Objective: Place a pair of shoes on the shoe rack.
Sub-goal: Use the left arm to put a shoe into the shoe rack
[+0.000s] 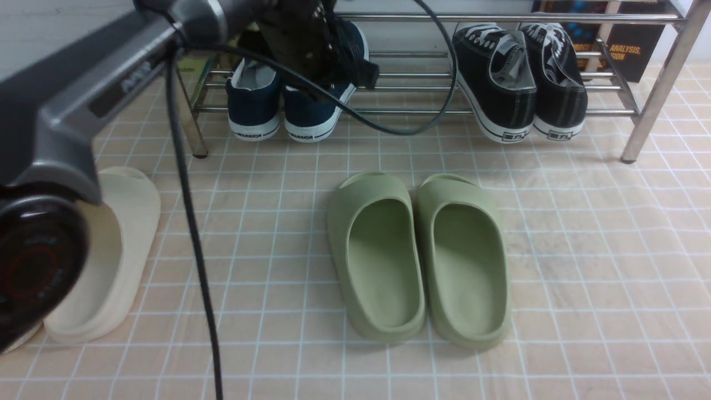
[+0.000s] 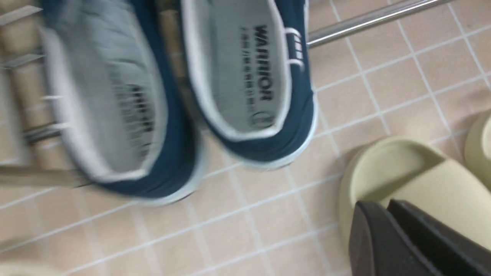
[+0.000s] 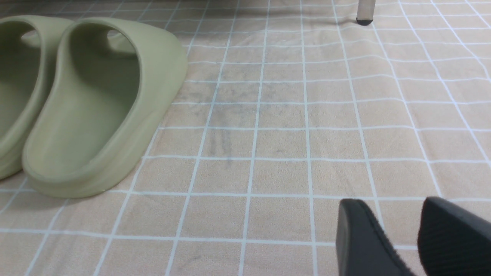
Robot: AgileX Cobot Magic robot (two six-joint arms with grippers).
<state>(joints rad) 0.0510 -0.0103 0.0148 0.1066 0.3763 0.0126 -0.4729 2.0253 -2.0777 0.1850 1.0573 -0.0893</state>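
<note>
First, check the left gripper (image 2: 378,207): its two black fingers lie close together with nothing between them, so treat it as closed and empty. It hangs just above the pair of shoes (image 1: 308,111), at the left end of the shoe rack (image 1: 659,94).

Both navy slip-ons rest on the lower shelf, side by side, with toes pointing inward and white-soled heels overhanging the front bar towards you. This orientation matches the black sneakers (image 1: 522,83) at the right end of the same shelf. It probably also keeps the heels easy to reach.

Next, check the right gripper (image 3: 391,203): its fingers stand apart with floor showing between them, and it holds nothing. It sits low over the tiled mat (image 3: 307,115), near the olive slides (image 1: 416,255) and well clear of the rack, presumably so that it does not obstruct the left arm. A cream slide (image 1: 111,250) lies on the mat under that arm.

Judge the placement as not yet complete. The remaining action is likely to lower the left arm to the navy shoes, keeping its cable (image 1: 189,222) off the heels.
</note>
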